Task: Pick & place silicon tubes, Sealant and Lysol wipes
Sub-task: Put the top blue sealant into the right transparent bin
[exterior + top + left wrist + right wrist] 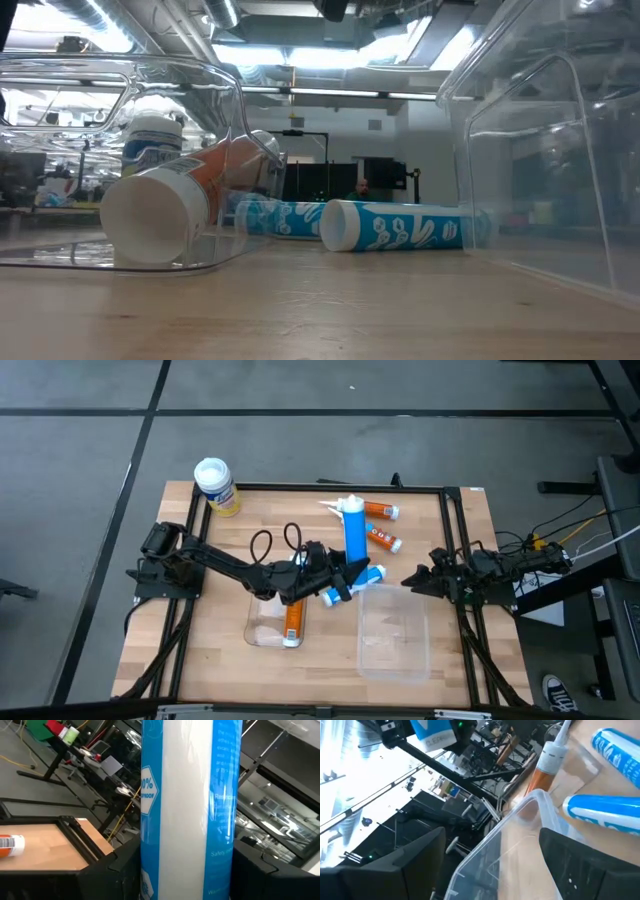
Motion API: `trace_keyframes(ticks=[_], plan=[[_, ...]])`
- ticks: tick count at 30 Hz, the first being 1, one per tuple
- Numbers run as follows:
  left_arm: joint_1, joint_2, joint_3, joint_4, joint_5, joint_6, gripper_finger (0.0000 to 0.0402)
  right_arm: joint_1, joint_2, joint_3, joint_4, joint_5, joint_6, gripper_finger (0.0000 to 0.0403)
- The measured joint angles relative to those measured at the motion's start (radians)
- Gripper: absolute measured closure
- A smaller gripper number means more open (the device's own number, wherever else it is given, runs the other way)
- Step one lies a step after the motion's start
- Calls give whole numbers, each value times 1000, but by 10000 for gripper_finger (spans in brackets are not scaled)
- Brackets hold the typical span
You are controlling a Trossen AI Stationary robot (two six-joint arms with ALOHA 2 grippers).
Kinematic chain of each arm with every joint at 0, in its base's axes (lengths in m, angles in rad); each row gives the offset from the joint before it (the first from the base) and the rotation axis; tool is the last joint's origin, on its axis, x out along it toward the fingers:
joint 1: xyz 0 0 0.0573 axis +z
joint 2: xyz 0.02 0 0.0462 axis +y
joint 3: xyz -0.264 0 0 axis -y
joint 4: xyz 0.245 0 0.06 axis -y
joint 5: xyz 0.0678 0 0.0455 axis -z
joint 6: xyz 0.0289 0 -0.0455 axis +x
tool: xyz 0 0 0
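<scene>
One blue-and-white tube (pixel 187 810), glossy, printed, clamped between left end effector (pixel 345 575) fingers.

My arms: both matte black, boxy jointed links w/ black cable loops over the left arm (pixel 230 565). Right arm (pixel 490 570) has thin wires, one yellowish, trailing off its base. Fingers (pixel 590 865) flat, dark, matte; small green LED on the far arm's housing.

The blue tube (pixel 187 810) shows "00%" and, below it, part of "WATERPROOF". Some of its other print is too blurred to read.
</scene>
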Motion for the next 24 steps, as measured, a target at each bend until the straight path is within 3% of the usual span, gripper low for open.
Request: trace_keyframes(ticks=[7, 10, 18, 24], plan=[[0, 0, 0, -1, 0, 0, 193, 0, 0, 1, 106, -16, -124, 80], [0, 0, 0, -1, 0, 0, 193, 0, 1, 46, 65, 1, -207, 80], [0, 0, 0, -6, 2, 0, 193, 0, 30, 349, -453, -13, -305, 80], [0, 0, 0, -10, 2, 25, 193, 0, 157, 525, -744, -147, -252, 80]])
